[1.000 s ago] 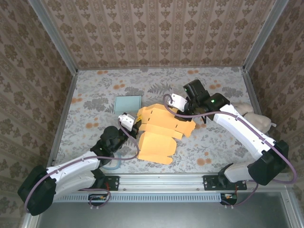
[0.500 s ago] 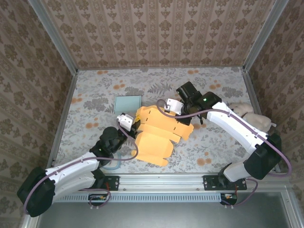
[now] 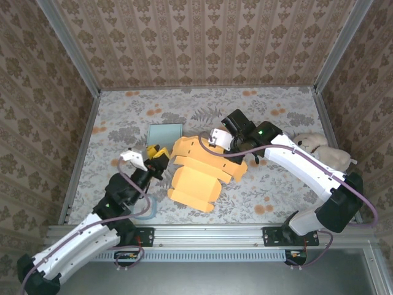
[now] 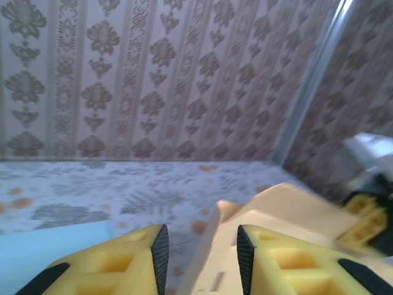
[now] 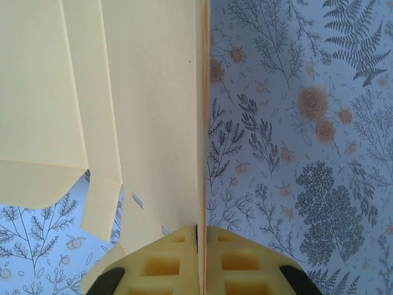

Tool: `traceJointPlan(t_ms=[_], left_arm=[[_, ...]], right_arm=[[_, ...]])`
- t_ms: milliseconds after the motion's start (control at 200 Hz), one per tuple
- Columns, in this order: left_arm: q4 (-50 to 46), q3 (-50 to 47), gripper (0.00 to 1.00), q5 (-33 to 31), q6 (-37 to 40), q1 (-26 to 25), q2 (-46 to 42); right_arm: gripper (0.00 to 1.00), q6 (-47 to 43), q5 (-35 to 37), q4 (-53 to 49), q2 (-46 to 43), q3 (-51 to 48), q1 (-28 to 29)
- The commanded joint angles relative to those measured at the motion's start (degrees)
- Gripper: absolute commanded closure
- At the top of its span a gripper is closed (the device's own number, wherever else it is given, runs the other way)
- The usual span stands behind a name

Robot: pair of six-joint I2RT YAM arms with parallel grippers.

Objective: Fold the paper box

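Orange paper box point(image 3: 198, 174) at the middle of the flowered tabletop point(image 3: 123, 117), half formed, with flat panels and loose flaps spread toward the near side. Right claw point(image 5: 202, 243) shut tight on a thin edge at the box's far right side, pads pinching a single sheet seen end-on. Left claw point(image 4: 199, 249) at the box's left, fingers apart and gripping nothing, one box corner just beyond the gap. Pale blue card point(image 3: 166, 133) on the tabletop just far-left of the box. Soft toy point(image 3: 319, 146) by the right wall, well apart.

Likely light and thin, stiff only along the creases, easy to crumple or to slide across the tabletop. Best taken by pinching a panel edge close to a fold line rather than a loose flap, with the other claw steadying the opposite side.
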Motion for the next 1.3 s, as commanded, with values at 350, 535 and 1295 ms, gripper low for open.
traceJointPlan(t_ms=[350, 535, 1295], left_arm=[[-8.32, 11.45, 0.71, 8.75, -12.79, -0.44, 19.04], [-10.91, 13.48, 0.71, 2.67, -14.29, 0.95, 22.72], [-14.77, 16.46, 0.71, 0.28, -12.49, 1.92, 22.43]], right_arm=[[1.0, 0.25, 0.88, 3.75, -5.05, -5.24, 1.02], [1.0, -1.01, 0.42, 5.31, -6.88, -8.05, 1.92], [1.0, -0.94, 4.68, 8.31, -8.28, -10.34, 3.73]])
